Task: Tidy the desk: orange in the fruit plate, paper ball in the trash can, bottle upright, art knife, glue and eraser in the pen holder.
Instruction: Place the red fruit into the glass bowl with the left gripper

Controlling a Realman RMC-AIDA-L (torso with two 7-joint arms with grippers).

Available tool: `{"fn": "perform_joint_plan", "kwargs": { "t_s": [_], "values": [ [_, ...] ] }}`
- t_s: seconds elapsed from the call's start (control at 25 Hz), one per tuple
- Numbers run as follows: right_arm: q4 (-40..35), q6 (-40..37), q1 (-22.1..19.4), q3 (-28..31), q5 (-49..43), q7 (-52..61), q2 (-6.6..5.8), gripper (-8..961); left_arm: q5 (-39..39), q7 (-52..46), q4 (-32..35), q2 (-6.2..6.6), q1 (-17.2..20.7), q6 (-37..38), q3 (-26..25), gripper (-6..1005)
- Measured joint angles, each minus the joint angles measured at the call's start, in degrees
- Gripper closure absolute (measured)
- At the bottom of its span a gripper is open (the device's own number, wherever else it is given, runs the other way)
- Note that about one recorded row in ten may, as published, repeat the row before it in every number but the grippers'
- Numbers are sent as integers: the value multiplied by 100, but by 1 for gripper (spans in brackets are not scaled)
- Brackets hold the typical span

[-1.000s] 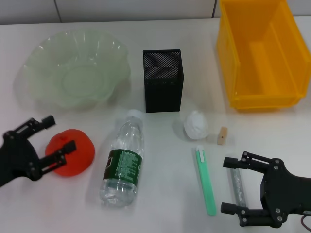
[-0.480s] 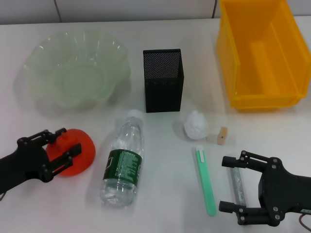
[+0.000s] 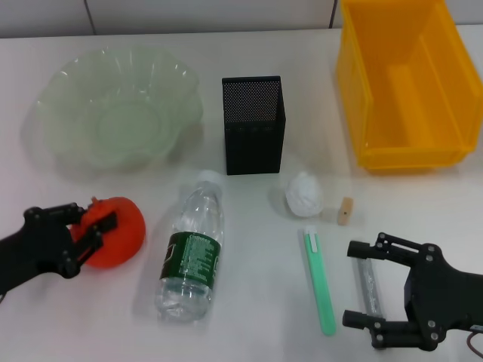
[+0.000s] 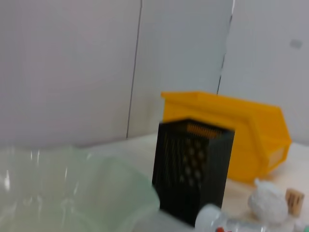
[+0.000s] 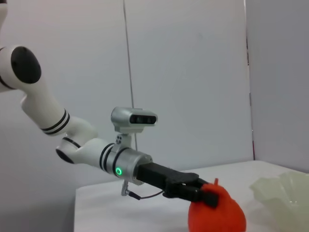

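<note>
My left gripper (image 3: pixel 83 225) is shut on the orange (image 3: pixel 117 234) at the front left of the desk; the right wrist view shows the same grip on the orange (image 5: pixel 217 213). The green fruit plate (image 3: pixel 117 105) stands behind it. A clear bottle (image 3: pixel 192 249) lies on its side. The black mesh pen holder (image 3: pixel 253 124) stands in the middle. The paper ball (image 3: pixel 304 194), eraser (image 3: pixel 346 210) and green art knife (image 3: pixel 319 280) lie to the right. My right gripper (image 3: pixel 367 283) is open, its fingers on either side of the grey glue stick (image 3: pixel 370 290).
A yellow bin (image 3: pixel 411 143) stands at the back right. The left wrist view shows the pen holder (image 4: pixel 193 179), the bin (image 4: pixel 251 125), the paper ball (image 4: pixel 268 205) and the plate's rim (image 4: pixel 72 193).
My left gripper has slid in over the orange and closed on it; the orange has stayed about where it was. The right gripper has barely moved.
</note>
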Motion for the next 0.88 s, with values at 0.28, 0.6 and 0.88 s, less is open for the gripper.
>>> {"fn": "perform_joint_plan", "kwargs": {
  "t_s": [0.28, 0.6, 0.88],
  "values": [
    [-51, -549, -17, 702, 8, 0, 45, 125, -740, 4, 311, -14, -72, 940, -53, 818],
    [-150, -700, -61, 987, -1, 1, 64, 126, -1649, -129, 16, -22, -881, -161, -51, 851],
    [-150, -709, -40, 980, -26, 74, 70, 126, -1671, 79, -493, -31, -1626, -1456, -16, 894]
  ]
}}
